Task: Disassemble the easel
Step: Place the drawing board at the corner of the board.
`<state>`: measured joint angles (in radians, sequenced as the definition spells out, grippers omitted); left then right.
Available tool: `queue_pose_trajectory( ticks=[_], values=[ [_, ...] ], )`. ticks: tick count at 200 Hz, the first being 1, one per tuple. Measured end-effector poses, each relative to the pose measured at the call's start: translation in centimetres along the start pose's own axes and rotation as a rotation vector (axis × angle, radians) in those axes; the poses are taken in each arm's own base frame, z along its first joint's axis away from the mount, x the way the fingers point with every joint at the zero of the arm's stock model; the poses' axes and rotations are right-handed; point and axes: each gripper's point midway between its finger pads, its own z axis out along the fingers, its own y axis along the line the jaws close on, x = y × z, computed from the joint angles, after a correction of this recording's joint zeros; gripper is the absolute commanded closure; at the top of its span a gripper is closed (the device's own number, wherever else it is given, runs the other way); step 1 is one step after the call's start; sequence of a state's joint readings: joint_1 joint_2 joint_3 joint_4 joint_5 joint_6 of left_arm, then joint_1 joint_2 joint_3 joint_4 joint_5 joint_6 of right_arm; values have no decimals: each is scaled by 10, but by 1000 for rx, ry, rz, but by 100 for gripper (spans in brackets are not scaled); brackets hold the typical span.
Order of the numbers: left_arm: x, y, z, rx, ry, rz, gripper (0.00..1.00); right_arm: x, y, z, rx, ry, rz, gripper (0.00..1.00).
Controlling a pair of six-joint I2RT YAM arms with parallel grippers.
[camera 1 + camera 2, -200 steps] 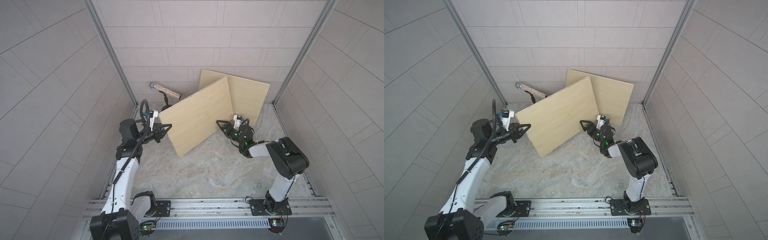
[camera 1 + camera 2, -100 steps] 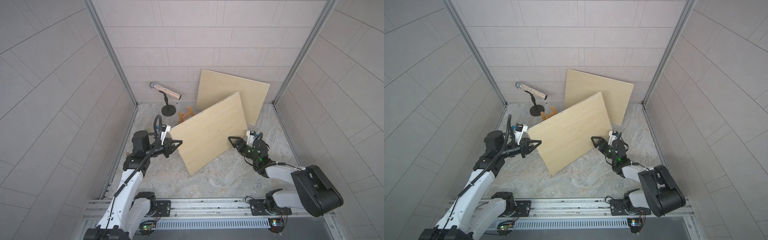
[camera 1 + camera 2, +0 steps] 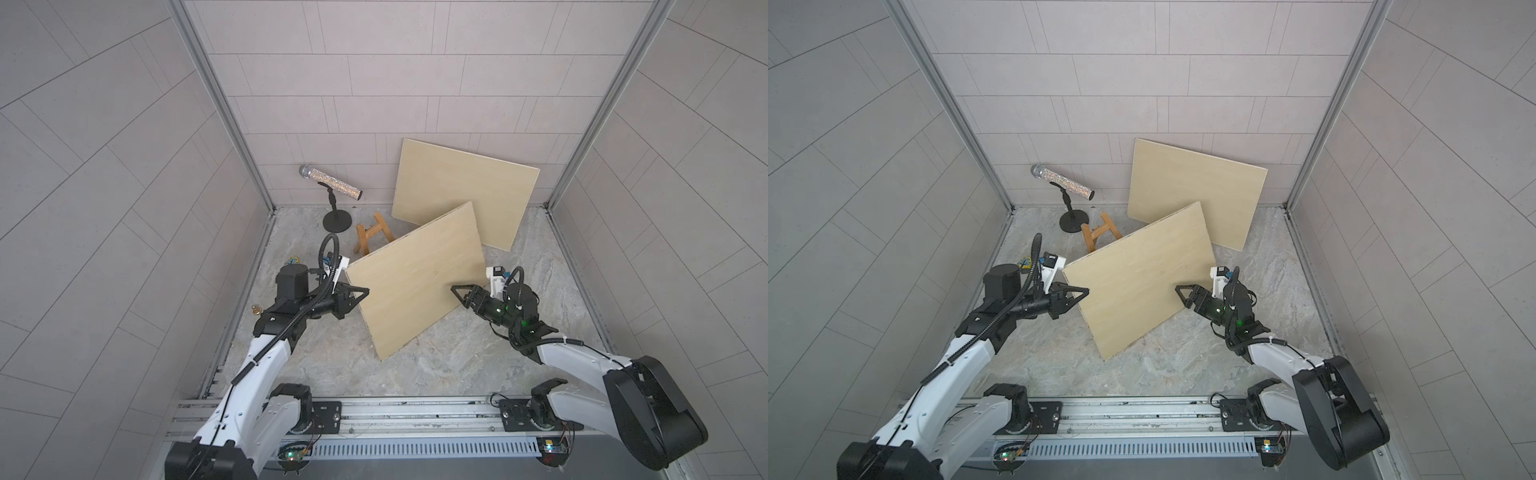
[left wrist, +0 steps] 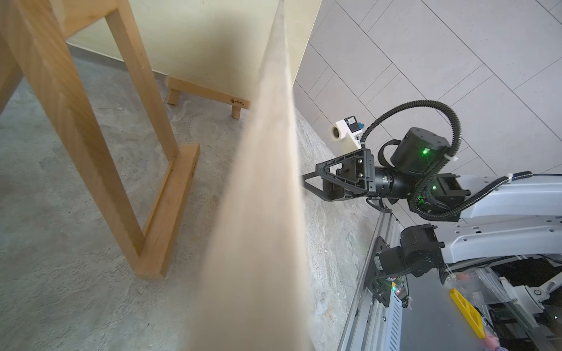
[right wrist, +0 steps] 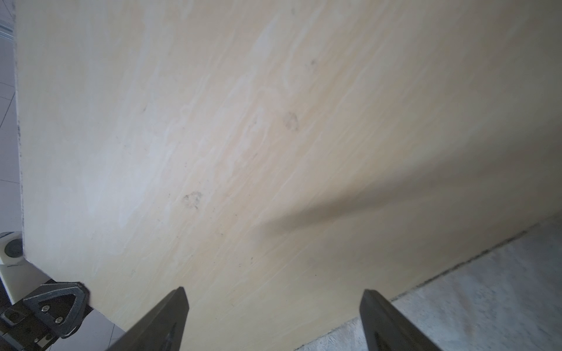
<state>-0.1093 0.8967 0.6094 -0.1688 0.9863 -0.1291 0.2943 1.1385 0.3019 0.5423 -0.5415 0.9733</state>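
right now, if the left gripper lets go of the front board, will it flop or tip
Probably stiff: the front board looks flat with the left gripper pinching one edge. Likely tips: thin, tilted, standing on its edge.

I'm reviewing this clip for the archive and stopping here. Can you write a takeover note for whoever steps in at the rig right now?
Left claw: shut on the left edge of the front pale plywood board.
Right claw: open, tips at that board's face, gripping nothing.
The board is tilted and off the small wooden easel, which stands behind it. Its lower corner appears to be down at the stone floor.
The second pale plywood board leans at the back wall, on a wooden ledge with feet.
Done: front board is off the easel.
Left: set the board down, then take the easel itself apart.
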Motion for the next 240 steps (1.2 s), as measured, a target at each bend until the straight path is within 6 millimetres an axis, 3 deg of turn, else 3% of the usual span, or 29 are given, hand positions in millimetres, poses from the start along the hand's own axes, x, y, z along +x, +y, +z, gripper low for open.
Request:
queue_pose_trajectory(
  ticks=[23, 41, 91, 111, 145, 204, 240],
  values=[
    [0, -1, 3, 3, 2, 9, 100, 2, 1, -6, 41, 32, -23, 5],
    [0, -1, 8, 10, 10, 17, 100, -12, 13, -10, 84, 56, -71, 5],
    [-6, -11, 31, 61, 53, 72, 100, -114, 100, -25, 155, -12, -346, 5],
    [-9, -14, 39, 75, 68, 98, 100, -140, 118, -29, 207, -23, -442, 5],
    [-10, -15, 51, 99, 90, 123, 100, -172, 122, -24, 328, -14, -557, 5],
    [-8, -15, 66, 134, 126, 133, 100, -202, 111, -7, 506, 10, -724, 5],
    [23, -8, 75, 140, 243, 27, 100, -216, 104, 3, 586, 45, -814, 6]
  ],
)
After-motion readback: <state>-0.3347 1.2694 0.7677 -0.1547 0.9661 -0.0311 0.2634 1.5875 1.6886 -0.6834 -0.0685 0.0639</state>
